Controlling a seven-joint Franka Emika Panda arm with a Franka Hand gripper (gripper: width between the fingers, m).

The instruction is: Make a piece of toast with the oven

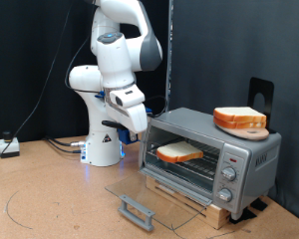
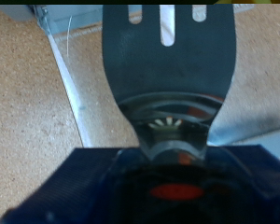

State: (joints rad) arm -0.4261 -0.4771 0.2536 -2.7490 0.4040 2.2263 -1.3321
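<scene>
The silver oven (image 1: 251, 149) stands at the exterior view's right with its glass door (image 1: 159, 191) folded down flat. The piece of toast (image 1: 177, 152) lies on the wire rack inside. My gripper (image 1: 136, 125) hangs just outside the oven's open mouth, on its left in the exterior view, a little above the door. In the wrist view a black slotted spatula blade (image 2: 168, 56) sticks out from the hand, its base set in a blue block (image 2: 93, 187). The blade is empty and hovers over the glass door (image 2: 75, 93). The fingers themselves are hidden.
A thicker stack of bread slices (image 1: 239, 119) rests on a round board on top of the oven. The door's grey bar handle (image 1: 137, 210) juts out towards the table front. A wooden slat base (image 1: 204, 206) is under the oven. Cables (image 1: 60, 145) trail behind the robot base.
</scene>
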